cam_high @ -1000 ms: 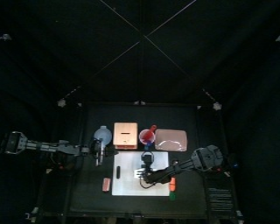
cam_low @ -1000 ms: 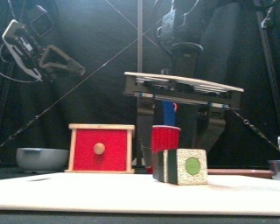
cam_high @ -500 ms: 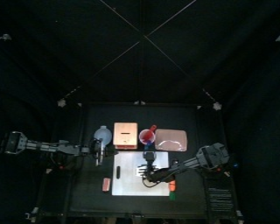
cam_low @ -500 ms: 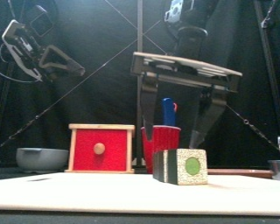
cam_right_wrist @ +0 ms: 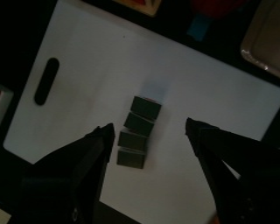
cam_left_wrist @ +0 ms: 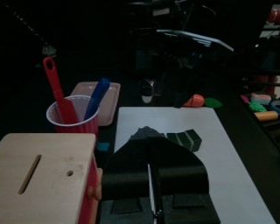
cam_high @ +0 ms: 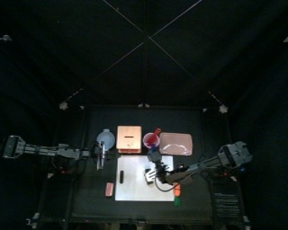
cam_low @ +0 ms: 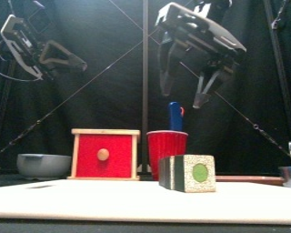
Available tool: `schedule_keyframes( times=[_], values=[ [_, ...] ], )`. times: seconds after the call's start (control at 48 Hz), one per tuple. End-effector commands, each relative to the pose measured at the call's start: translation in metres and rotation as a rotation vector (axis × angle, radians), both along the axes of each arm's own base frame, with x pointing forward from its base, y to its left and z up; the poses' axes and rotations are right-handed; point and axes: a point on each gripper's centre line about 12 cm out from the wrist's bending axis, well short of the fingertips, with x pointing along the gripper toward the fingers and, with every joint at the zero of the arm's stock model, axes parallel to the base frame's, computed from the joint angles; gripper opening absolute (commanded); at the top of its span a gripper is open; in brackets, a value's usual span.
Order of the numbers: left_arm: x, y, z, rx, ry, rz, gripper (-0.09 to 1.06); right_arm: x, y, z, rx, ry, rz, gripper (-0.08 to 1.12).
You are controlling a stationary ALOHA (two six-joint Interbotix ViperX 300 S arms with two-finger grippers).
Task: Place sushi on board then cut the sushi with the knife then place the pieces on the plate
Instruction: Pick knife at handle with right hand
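The sushi roll is lying on the white cutting board, near the board's middle. The placing step looks finished, and cutting is the step coming up.

The right gripper is hanging high over the board, straight above the roll. Its jaws are spread wide and gripping nothing. In the right wrist view the roll's four dark green blocks are sitting in one row, each touching the next. That row is running across the line that joins the two jaws. From the front, one end face with a green centre is pointing toward the board's front edge, turned a little aside. The long axis is therefore running roughly front to back on the board.

The red cup is standing just behind the board's back edge. It is holding the blue toy knife and the red toy knife upright. The pink tray is lying behind the board's back right corner.

The left gripper is held high near the board's back left corner, jaws pressed together on nothing, with its camera facing the cup.

The knives are standing behind the roll, away from the front, and the right gripper looks nearer them than the left. A clean cut would probably mean bringing the blade down across the row, at a seam between blocks.
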Motion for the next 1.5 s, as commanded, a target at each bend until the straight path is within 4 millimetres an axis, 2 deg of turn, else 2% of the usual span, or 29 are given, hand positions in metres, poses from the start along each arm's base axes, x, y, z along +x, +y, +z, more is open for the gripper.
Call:
schedule_keyframes(
  times=[0.021,0.125,0.229,0.479,0.833,0.979,1.125,1.375,1.5],
  values=[
    [0.004,0.003,0.011,0.003,-0.032,0.013,-0.02,-0.016,-0.013,0.051,-0.011,-0.089,0.079,0.95],
    [0.004,0.004,0.011,0.0,-0.034,0.017,-0.02,-0.027,-0.031,0.074,-0.061,-0.105,0.146,0.95],
    [0.004,0.005,0.012,-0.005,-0.039,0.023,-0.02,-0.041,-0.054,0.088,-0.1,-0.092,0.189,0.95],
    [0.005,0.01,0.015,-0.013,-0.051,0.045,-0.02,-0.069,-0.126,0.11,-0.145,-0.022,0.29,0.95],
    [0.005,0.023,0.02,-0.01,-0.078,0.099,-0.02,-0.086,-0.197,0.132,-0.183,-0.002,0.437,0.95],
    [0.005,0.027,0.021,-0.011,-0.081,0.116,-0.02,-0.082,-0.223,0.133,-0.18,0.007,0.505,0.95],
    [0.005,0.03,0.023,-0.012,-0.084,0.127,-0.02,-0.068,-0.239,0.128,-0.14,0.028,0.603,0.95],
    [0.004,0.031,0.022,-0.013,-0.085,0.13,-0.02,-0.045,-0.265,0.107,-0.042,0.14,0.7,0.95],
    [0.004,0.031,0.021,-0.012,-0.081,0.132,-0.02,-0.032,-0.272,0.098,0.01,0.181,0.738,0.95]
  ],
)
